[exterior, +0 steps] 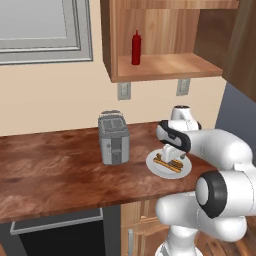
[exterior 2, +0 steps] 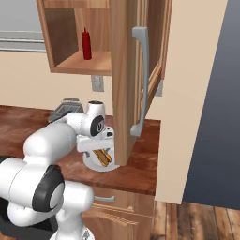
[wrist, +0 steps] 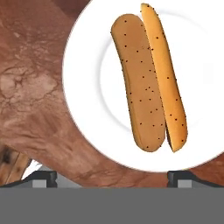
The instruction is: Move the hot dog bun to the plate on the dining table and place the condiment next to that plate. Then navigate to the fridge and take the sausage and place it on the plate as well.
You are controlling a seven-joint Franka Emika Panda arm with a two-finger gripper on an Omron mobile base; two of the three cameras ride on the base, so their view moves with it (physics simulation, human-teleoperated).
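Observation:
The hot dog bun point(wrist: 148, 78), tan-orange and split lengthwise, lies on a round white plate point(wrist: 87, 87) on the reddish-brown countertop point(exterior: 50, 170). My gripper point(wrist: 113, 177) hangs open just above the bun, with one dark fingertip on each side of the plate's near edge and nothing between them. From the base, the gripper point(exterior: 171, 159) point(exterior 2: 99, 151) hovers over the bun point(exterior: 162, 162) point(exterior 2: 103, 158). The condiment point(exterior: 135, 48) point(exterior 2: 86, 43), a slim red bottle, stands upright on the open wall cabinet's shelf, above and behind. The blue-grey plate, dining table and sausage are out of view.
A grey toaster point(exterior: 114, 137) point(exterior 2: 65, 108) stands on the counter left of the white plate. The open cabinet door point(exterior 2: 124, 79) with its grey handle hangs close to the right of my hand. A tall dark grey panel point(exterior 2: 211, 103) rises right of the counter's end.

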